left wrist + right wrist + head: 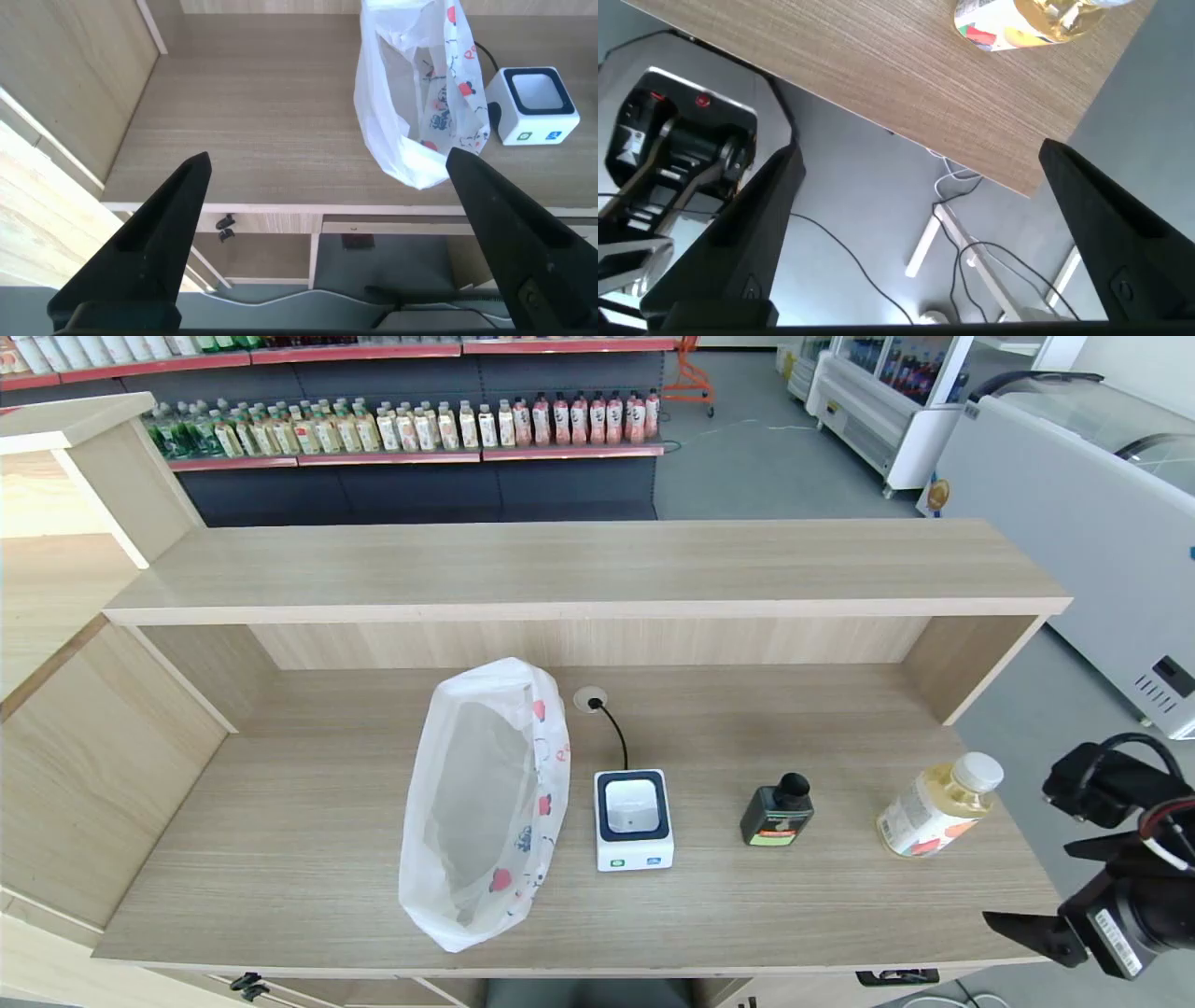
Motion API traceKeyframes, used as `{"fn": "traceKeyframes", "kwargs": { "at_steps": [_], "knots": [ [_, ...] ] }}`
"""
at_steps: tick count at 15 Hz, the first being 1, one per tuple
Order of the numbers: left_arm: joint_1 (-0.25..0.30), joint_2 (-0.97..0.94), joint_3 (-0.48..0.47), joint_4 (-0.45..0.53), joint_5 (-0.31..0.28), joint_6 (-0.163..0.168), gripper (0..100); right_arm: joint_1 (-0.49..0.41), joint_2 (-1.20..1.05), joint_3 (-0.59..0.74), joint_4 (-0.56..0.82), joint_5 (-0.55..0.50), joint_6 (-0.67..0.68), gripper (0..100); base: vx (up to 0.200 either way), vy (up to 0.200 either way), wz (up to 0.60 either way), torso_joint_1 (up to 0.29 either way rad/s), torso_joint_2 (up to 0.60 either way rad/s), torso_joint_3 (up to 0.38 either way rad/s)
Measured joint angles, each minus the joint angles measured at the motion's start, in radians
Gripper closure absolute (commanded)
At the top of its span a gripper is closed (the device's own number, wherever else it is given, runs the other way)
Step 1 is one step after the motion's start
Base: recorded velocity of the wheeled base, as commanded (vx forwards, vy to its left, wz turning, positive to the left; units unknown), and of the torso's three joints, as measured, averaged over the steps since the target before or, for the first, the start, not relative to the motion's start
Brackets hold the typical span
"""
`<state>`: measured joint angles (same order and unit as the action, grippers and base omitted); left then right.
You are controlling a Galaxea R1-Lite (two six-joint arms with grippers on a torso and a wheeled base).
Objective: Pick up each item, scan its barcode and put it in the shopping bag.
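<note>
A white plastic shopping bag (pixel 485 803) lies open on the wooden counter (pixel 280 859), left of centre. Just right of it sits the white barcode scanner (pixel 633 817). Further right stand a small dark bottle (pixel 778 812) and a yellow drink bottle (pixel 938 805) with a white cap. My right gripper (pixel 1025 882) hangs open and holds nothing, off the counter's right front corner, near the yellow drink bottle (pixel 1036 21). My left gripper (pixel 329 157) is open with nothing in it, out before the counter's front edge, facing the bag (pixel 416 93) and scanner (pixel 534 105).
A raised shelf (pixel 579 569) and side walls close in the counter's back and sides. The scanner's black cable (pixel 616 733) runs to a hole behind it. Cables (pixel 971 261) lie on the floor beneath the right corner. Freezers (pixel 1074 513) stand to the right.
</note>
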<state>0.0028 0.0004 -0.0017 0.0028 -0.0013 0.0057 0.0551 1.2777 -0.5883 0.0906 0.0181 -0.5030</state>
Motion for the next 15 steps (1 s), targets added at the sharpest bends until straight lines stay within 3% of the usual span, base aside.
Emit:
{"fn": "traceKeyframes", "kwargs": {
  "at_steps": [6, 11, 15],
  "knots": [
    [0.000, 0.000, 0.000, 0.000, 0.000, 0.000, 0, 0.012, 0.380, -0.121, -0.243, 0.001, -0.145, 0, 0.000, 0.000, 0.00, 0.000, 0.00, 0.000],
    [0.000, 0.000, 0.000, 0.000, 0.000, -0.001, 0, 0.108, 0.569, -0.284, -0.288, 0.098, -0.148, 0, 0.000, 0.000, 0.00, 0.000, 0.00, 0.000],
    [0.000, 0.000, 0.000, 0.000, 0.000, 0.000, 0, 0.167, 0.672, -0.348, -0.324, 0.116, -0.149, 0, 0.000, 0.000, 0.00, 0.000, 0.00, 0.000]
  ]
}}
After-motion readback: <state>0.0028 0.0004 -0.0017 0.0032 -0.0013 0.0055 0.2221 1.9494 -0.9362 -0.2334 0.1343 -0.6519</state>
